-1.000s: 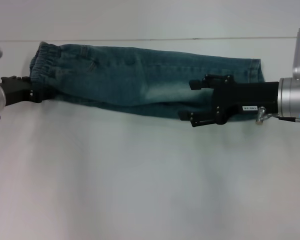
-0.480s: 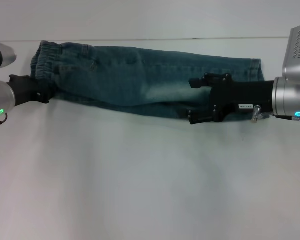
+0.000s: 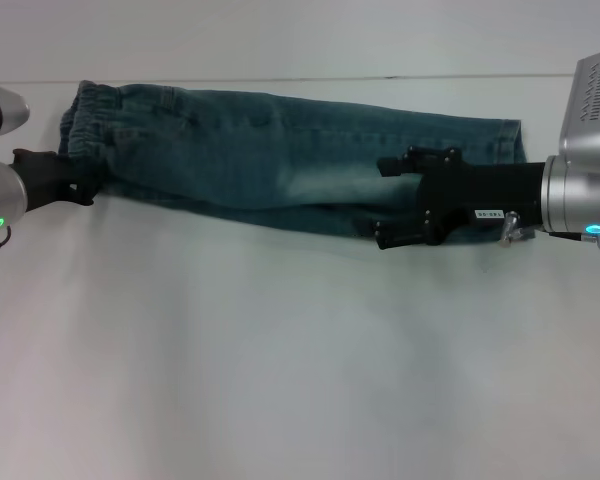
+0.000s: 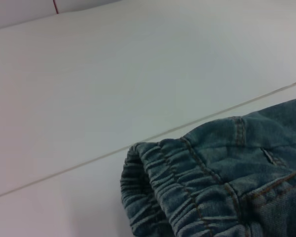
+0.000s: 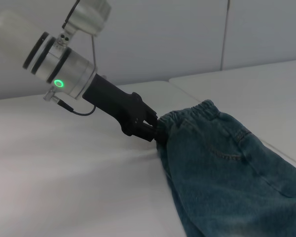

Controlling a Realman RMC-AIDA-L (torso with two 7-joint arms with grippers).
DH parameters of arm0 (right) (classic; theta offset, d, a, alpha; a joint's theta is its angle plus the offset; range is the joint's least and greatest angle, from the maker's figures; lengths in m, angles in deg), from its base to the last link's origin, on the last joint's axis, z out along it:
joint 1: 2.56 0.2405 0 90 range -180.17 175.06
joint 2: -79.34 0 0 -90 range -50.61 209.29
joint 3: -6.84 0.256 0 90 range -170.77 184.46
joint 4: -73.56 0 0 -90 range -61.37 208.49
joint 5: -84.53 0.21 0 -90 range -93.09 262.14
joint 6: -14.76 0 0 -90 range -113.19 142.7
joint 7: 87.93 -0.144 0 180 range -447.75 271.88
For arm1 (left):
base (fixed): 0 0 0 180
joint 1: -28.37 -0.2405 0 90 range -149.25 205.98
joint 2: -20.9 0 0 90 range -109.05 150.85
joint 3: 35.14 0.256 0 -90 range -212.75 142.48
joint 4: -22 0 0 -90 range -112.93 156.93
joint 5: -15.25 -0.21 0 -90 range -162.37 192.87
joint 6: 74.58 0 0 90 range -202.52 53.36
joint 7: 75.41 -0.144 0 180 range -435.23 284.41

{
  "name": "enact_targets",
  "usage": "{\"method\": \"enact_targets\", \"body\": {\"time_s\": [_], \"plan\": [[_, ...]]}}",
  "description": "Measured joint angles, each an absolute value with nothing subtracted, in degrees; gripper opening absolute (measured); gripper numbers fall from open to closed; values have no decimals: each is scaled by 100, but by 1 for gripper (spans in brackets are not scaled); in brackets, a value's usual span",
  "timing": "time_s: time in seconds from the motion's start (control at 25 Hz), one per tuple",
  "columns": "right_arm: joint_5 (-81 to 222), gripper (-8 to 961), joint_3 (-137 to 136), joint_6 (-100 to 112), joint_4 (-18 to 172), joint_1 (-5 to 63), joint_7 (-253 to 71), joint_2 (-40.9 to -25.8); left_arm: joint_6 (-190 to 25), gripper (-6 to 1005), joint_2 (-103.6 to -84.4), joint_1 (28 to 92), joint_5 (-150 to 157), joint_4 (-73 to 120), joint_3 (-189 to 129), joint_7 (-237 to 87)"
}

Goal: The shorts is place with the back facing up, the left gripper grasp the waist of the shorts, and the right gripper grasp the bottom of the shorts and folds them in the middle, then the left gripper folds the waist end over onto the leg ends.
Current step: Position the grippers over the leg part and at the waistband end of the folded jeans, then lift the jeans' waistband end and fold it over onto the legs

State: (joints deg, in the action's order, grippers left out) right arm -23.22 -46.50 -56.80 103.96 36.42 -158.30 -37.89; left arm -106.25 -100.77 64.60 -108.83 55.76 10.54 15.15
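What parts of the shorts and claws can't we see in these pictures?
- The shorts: their underside lies against the table in every view.
- The bottom of the shorts: partly covered by the right gripper in the head view.
- The left gripper: its fingertips disappear behind the waist of the shorts in the right wrist view.

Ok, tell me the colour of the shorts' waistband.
Faded blue denim with tan stitching; the waist of the shorts shows best in the left wrist view.

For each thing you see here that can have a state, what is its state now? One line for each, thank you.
Shorts: folded lengthwise, lying flat on the table.
Waistband: gathered, its end between the left tool's closing fingers.
Left tool: closing on the waistband.
Right tool: open, over the leg end.
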Motion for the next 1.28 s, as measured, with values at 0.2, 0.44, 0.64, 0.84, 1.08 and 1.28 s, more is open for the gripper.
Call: {"method": "enact_targets", "body": {"time_s": [0.2,0.44,0.64,0.84,1.08,1.28], "plan": [[-2322,955,-4651,-5604,10386,3629,-15827,-3815,-10608,307,-10081,6437,-10884,5610,1075,1513],[-2322,950,-4651,-5583,10386,3629,-15788,-3841,-10621,237,-10083,6431,-10885,5627,1083,1511],[-2322,936,-4690,-5523,10386,3643,-15781,-3853,-10628,200,-10083,6403,-10885,5647,1083,1502],[-2322,922,-4734,-5400,10388,3657,-15780,-3877,-10643,154,-10087,6359,-10886,5719,1081,1502],[-2290,905,-4753,-5028,10382,3651,-15615,-4000,-10881,88,-10225,6148,-10914,6271,1082,1519],[-1798,742,-4738,-4693,10080,3672,-15238,-4042,-11358,32,-10278,6083,-10937,6637,1091,1561]]}}
